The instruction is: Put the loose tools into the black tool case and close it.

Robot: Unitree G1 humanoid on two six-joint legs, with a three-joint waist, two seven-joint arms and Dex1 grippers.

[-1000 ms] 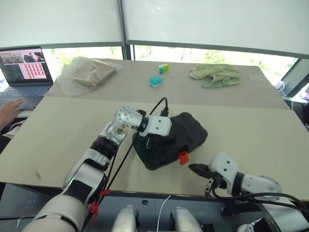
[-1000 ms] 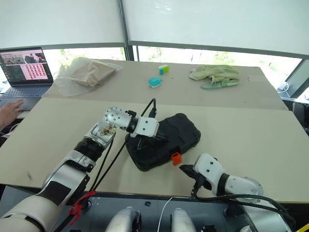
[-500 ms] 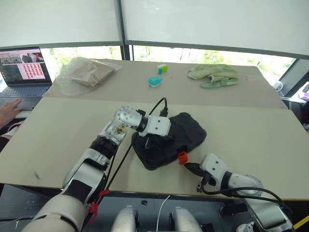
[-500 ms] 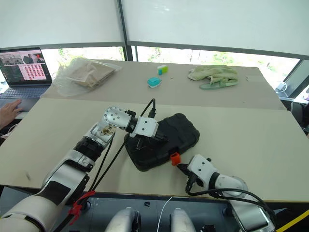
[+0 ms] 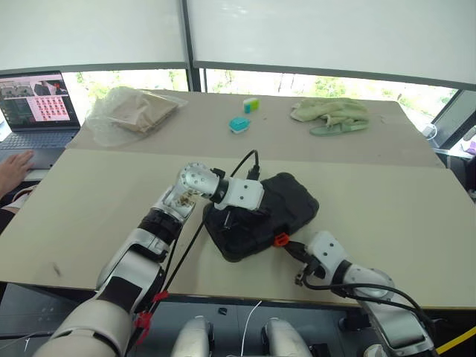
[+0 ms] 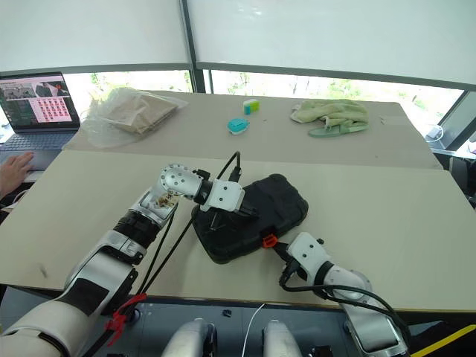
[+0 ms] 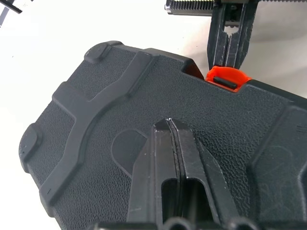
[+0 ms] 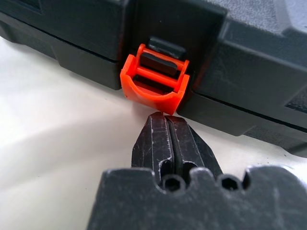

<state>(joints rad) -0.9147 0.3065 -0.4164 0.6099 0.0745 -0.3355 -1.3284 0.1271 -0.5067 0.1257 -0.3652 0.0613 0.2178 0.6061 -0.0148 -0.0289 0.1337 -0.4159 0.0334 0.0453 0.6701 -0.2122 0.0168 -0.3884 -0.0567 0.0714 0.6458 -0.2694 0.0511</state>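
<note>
Case: black tool case [image 5: 262,216] lay lid-down-shut near the front edge of the beige table [image 5: 387,201], tilted askew to that edge.
Latch: small orange latch [image 8: 154,80] on the near side wall, hanging loose and not yet snapped home — judged the last step of closing.
Left gripper: left gripper [image 7: 173,139] with fingers pressed together, holding nothing, tips resting on the textured lid near its middle; seemingly pinning the case down.
Right gripper: right gripper [image 8: 169,136] likewise closed and empty, tips just beside the latch's lower lip, nearly touching it.
Handling: moulded shell looked stiff and hard, pebbled so not very slippery; probably moderately heavy with tools inside, yet liable to skate on the smooth board if pushed sideways without the other arm's weight on top.
Where to take hold: no grasp needed — better a push with closed fingertips under the latch's free edge, up and in toward the lid catch; latch plastic thin, so a skewed shove might slip off.
Loose tools: none seen on the table; presumably already inside.
Surface: two pale boards butted together, matte and flat.
Far board: teal object [image 5: 239,124], small green-and-white object [image 5: 251,105], green cloth [image 5: 332,115], crumpled clear bag [image 5: 132,111].
Room: white blinds over windows with greenery behind; laptop [image 5: 36,104] at the left with a person's hand [image 5: 13,170] by it.
</note>
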